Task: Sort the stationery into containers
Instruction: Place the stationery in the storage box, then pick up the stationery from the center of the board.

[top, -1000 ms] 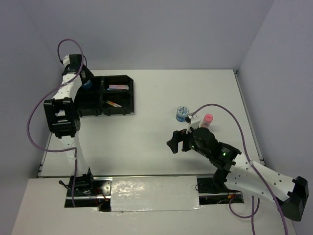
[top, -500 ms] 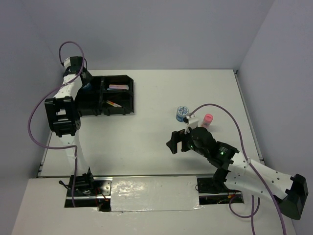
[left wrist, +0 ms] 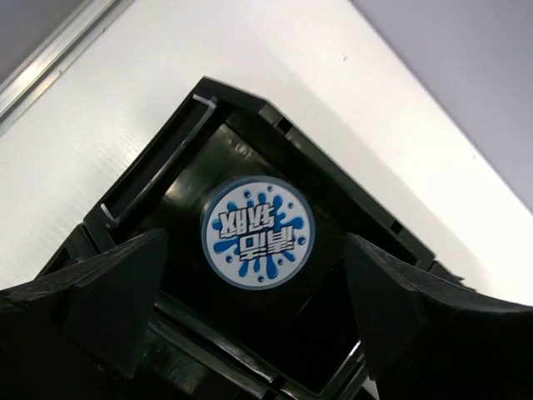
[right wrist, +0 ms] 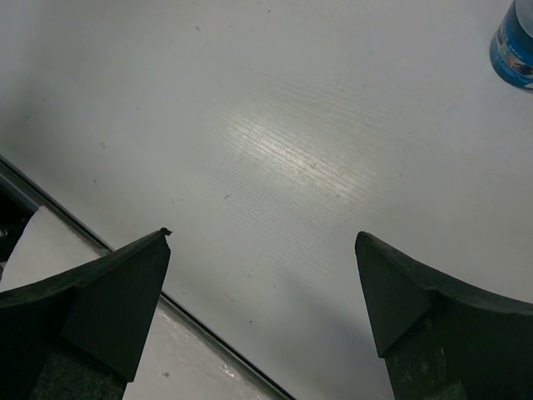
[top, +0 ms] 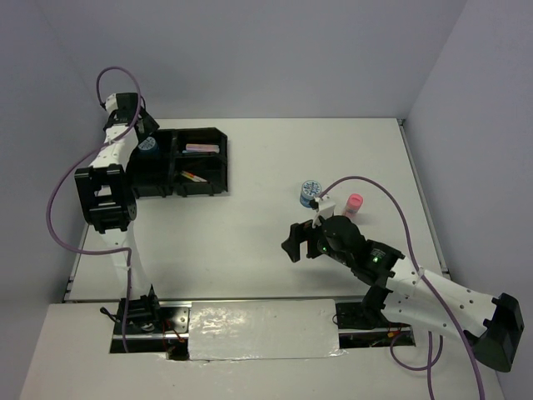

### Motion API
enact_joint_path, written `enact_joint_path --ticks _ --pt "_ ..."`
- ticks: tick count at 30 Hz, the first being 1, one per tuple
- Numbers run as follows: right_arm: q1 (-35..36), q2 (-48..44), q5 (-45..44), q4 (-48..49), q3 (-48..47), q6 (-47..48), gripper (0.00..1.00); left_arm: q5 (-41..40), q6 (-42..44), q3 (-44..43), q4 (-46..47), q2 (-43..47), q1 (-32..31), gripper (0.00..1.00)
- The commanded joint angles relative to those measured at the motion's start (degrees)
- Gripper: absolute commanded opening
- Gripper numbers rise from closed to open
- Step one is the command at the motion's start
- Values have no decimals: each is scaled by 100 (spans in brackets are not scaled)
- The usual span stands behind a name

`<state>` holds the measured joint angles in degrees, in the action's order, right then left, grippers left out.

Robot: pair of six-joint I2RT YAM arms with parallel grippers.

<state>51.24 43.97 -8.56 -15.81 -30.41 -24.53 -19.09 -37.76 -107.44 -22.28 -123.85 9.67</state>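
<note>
The black four-compartment tray [top: 223,163] sits at the far left. One blue tub with a splash-patterned lid [top: 147,143] stands upright in its far-left compartment, also in the left wrist view [left wrist: 259,231]. My left gripper [top: 132,125] hangs open above that tub [left wrist: 254,242], not touching it. Pens lie in the right compartments: a pinkish one [top: 202,148] and an orange-yellow one [top: 193,177]. A second blue tub [top: 311,193] and the pink-capped bottle [top: 354,202] stand on the table at the right. My right gripper [top: 293,242] is open and empty over bare table [right wrist: 262,237]; the tub shows at that view's corner [right wrist: 516,42].
The table's near edge with its metal strip [right wrist: 125,258] runs just under my right gripper. Grey walls close in the table at the back and on both sides. My left arm's purple cable [top: 112,75] loops above the tray's far-left corner.
My left gripper has drawn back a little from the tray, and the tub in the far-left compartment now shows more. My right gripper has barely moved.
</note>
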Motion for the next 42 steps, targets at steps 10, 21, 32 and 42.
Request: enact_joint_path --ticks 10,21,32,42 --pt "35 -528 -593 62 -105 -182 100 2 -285 -383 -241 1037 -360 99" --pt "44 -2426 -2122 -1660 -1009 -543 100 2031 971 1048 1647 2173 -2861 99" --pt "35 -3297 -2590 -3068 -1520 -1053 100 1504 2255 -488 1042 65 -5132 99" --pt "44 -3535 -2256 -2875 -1520 -746 100 1646 2712 -928 769 -772 -5608 99"
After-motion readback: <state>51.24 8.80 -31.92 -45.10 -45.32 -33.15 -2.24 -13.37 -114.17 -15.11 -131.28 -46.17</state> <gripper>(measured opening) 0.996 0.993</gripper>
